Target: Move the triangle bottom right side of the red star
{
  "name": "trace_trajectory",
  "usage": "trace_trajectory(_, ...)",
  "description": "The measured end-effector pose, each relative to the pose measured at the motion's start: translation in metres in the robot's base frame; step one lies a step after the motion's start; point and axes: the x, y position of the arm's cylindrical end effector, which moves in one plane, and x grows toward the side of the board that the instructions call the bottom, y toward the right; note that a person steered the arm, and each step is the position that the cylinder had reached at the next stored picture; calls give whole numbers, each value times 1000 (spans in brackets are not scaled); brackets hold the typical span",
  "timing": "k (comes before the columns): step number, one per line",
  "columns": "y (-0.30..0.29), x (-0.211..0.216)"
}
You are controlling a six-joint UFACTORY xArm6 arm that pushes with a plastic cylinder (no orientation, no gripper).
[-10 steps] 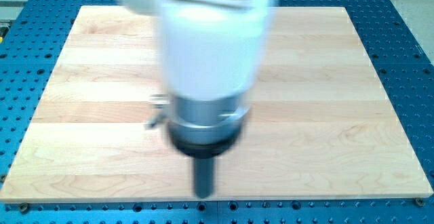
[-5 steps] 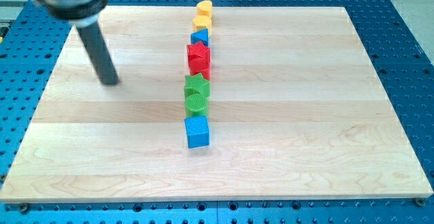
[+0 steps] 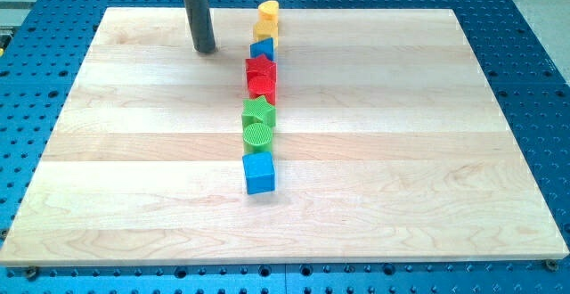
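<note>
My tip has moved toward the view's top, now left of the blue triangle; no jaws exist. The triangle sits wedged between a yellow block and the red star; pushing may scatter both across the table.

The scene is brightly and evenly lit from above, so the pale wooden board reads clearly with visible grain and no strong glare. Shadows are soft and short: a faint one sits beneath the blue cube, and a small dark patch surrounds the rod's tip. Focus is sharp throughout, with no motion blur and only mild perspective narrowing toward the view's top.
</note>
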Motion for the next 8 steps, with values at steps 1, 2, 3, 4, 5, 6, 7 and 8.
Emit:
trace_trajectory(1,30,8)
trace_trajectory(2,51,10)
trace_trajectory(3,72,10)
trace_trajectory(4,94,16)
trace_trajectory(5,127,34)
trace_trajectory(6,128,54)
trace_trajectory(7,132,55)
trace_trajectory(8,132,64)
